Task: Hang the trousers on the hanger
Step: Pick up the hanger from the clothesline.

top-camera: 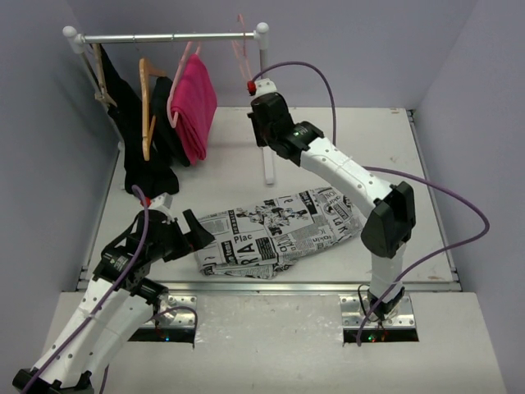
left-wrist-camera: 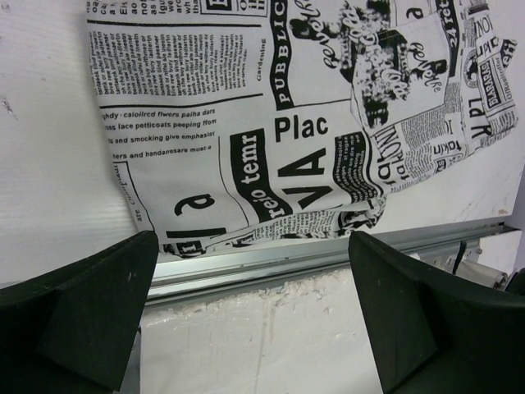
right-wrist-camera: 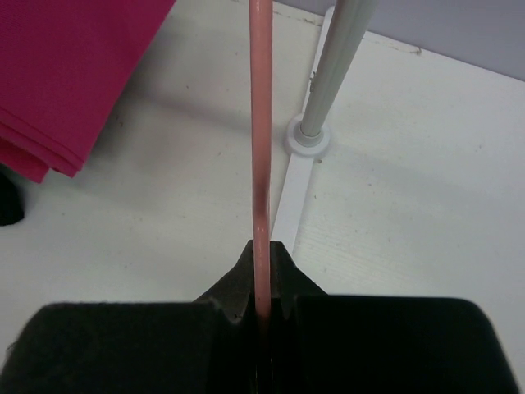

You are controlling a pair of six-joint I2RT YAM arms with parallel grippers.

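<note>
Pink hanger (right-wrist-camera: pixel 261 148) pinched tight by right gripper (right-wrist-camera: pixel 262 256), at twelve o'clock of the trousers (top-camera: pixel 279 230); left gripper (left-wrist-camera: pixel 253 250) gapes wide at their nine.

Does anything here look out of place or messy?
Mainly the trousers: they lie in a rumpled, loosely folded heap by the table's near edge, while the other garments hang from the rail. The hanger is bare.

trousers (left-wrist-camera: pixel 279 123) printed "Plac", "VA", "PUBBLIC", "Gardening"
</note>
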